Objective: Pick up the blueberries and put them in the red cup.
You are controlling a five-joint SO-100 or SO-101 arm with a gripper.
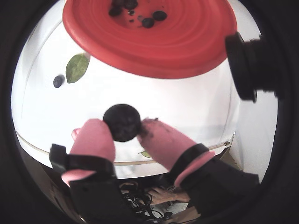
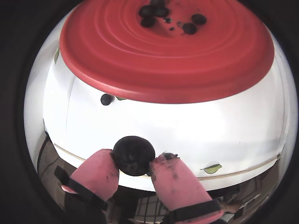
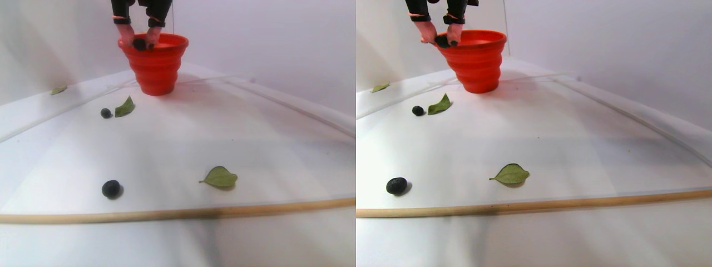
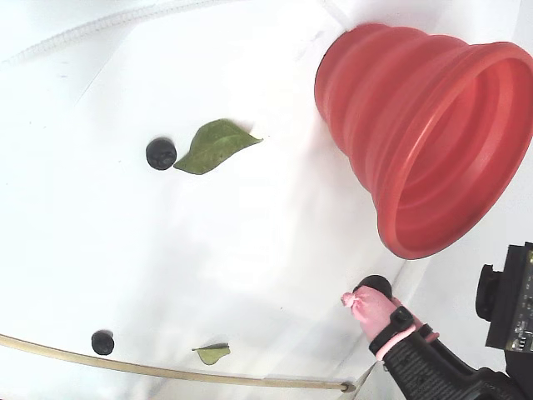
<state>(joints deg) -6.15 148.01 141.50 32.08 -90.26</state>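
Your pink-padded end effector (image 1: pixel 125 135) is clamped on one small round blue-black blueberry (image 1: pixel 122 122), beside the rim of the large red ribbed silicone cup (image 1: pixel 187 51) (not over it). Release here and it likely drops onto the white table (image 1: pixel 187 107).

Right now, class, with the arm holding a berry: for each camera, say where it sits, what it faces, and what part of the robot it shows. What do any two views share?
A wrist view: rides the arm, faces the red cup; pink fingers pinch the held blueberry.
Another wrist view: rides the arm, looks into the cup; shows the gripper.
Stereo pair view: low at the table edge, facing the cup; gripper descends from the top.
Fixed view: above, looking down; gripper at bottom right.
Shared: both wrist views show blueberries in the cup.
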